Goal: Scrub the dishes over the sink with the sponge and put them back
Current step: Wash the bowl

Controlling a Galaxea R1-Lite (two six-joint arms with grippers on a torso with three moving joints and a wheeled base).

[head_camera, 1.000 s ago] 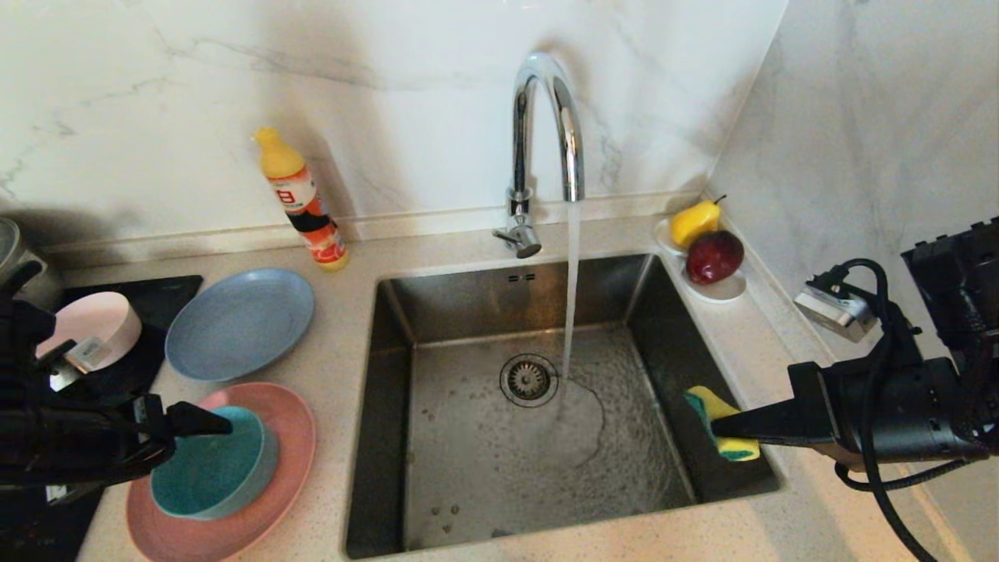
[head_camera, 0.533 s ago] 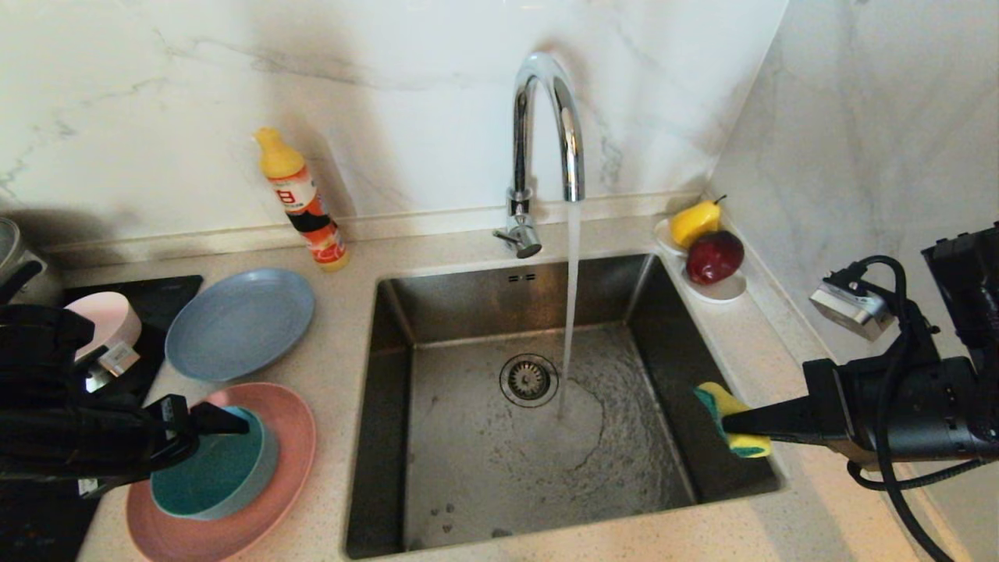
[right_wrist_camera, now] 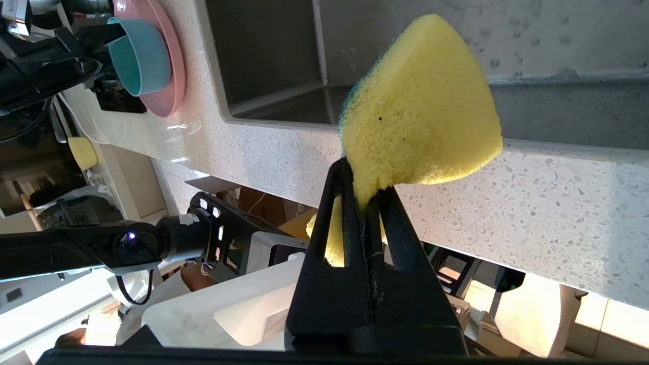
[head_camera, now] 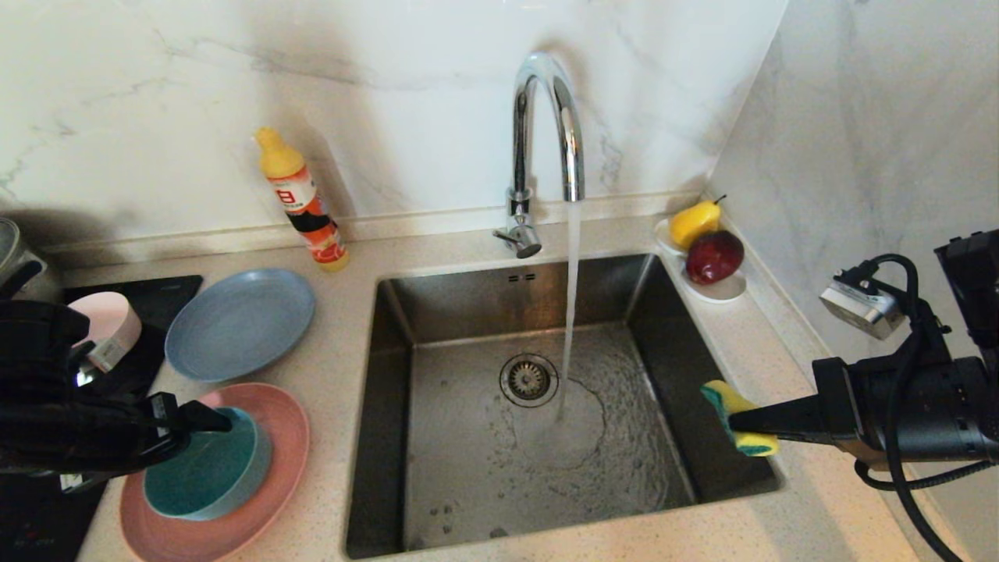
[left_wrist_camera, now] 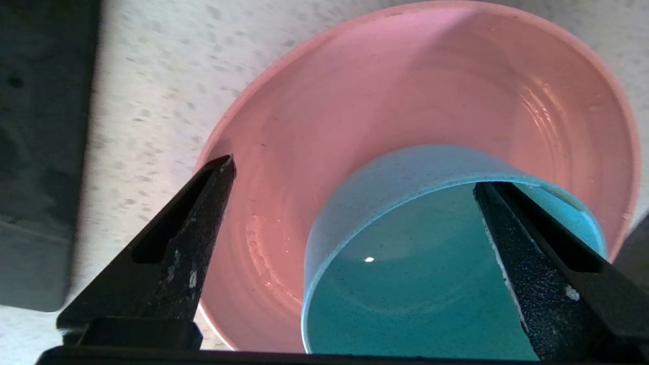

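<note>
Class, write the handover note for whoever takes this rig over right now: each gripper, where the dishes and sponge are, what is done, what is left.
Left gripper: jaws open, straddling the teal bowl's rim; nothing gripped.
Right gripper: jaws shut on the sponge, held at the sink's right edge.
Teal bowl sits in the salmon-pink plate; blue-grey plate lies behind on the counter, pale pink bowl on the black cooktop. Tap is running.
Done: sponge in hand.
Left: close on the bowl, scrub it over the sink, put it back, then the rest.
</note>
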